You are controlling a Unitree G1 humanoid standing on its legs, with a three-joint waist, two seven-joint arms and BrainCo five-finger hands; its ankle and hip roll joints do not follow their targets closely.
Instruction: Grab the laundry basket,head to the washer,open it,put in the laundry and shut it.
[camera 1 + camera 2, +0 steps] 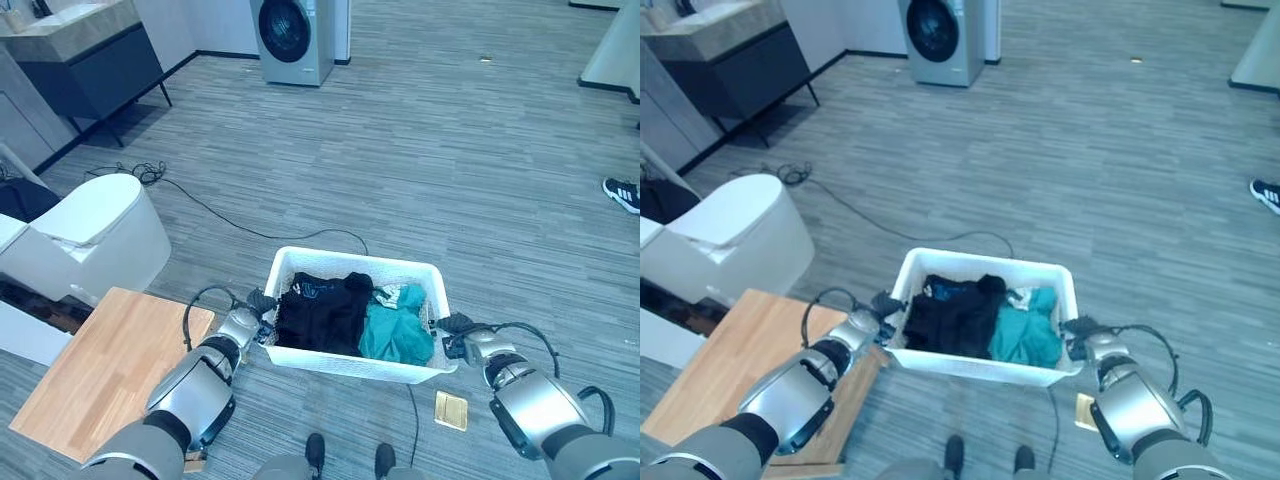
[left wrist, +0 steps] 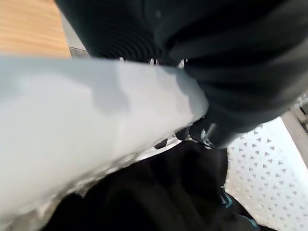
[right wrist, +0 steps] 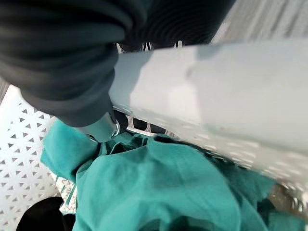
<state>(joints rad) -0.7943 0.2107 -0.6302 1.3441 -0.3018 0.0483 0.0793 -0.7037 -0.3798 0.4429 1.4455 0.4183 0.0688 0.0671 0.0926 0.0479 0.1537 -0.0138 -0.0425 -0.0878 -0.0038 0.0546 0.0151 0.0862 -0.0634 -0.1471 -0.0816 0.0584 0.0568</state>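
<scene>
A white perforated laundry basket (image 1: 350,262) hangs just in front of me above the floor, carried between both hands. A black garment (image 1: 325,310) fills its left half and a teal one (image 1: 398,325) its right half. My left hand (image 1: 258,302) grips the basket's left rim (image 2: 96,120), thumb inside by the black garment (image 2: 159,192). My right hand (image 1: 458,325) grips the right rim (image 3: 216,91), thumb inside over the teal garment (image 3: 159,192). The grey washer (image 1: 292,38) stands far ahead by the back wall, its round dark door closed.
A wooden table (image 1: 110,365) is at my lower left, a white rounded seat (image 1: 95,235) beyond it. A dark cabinet (image 1: 85,60) stands far left. A black cable (image 1: 220,215) crosses the floor. A small yellow square (image 1: 451,410) lies near my right. A person's shoe (image 1: 622,193) shows far right.
</scene>
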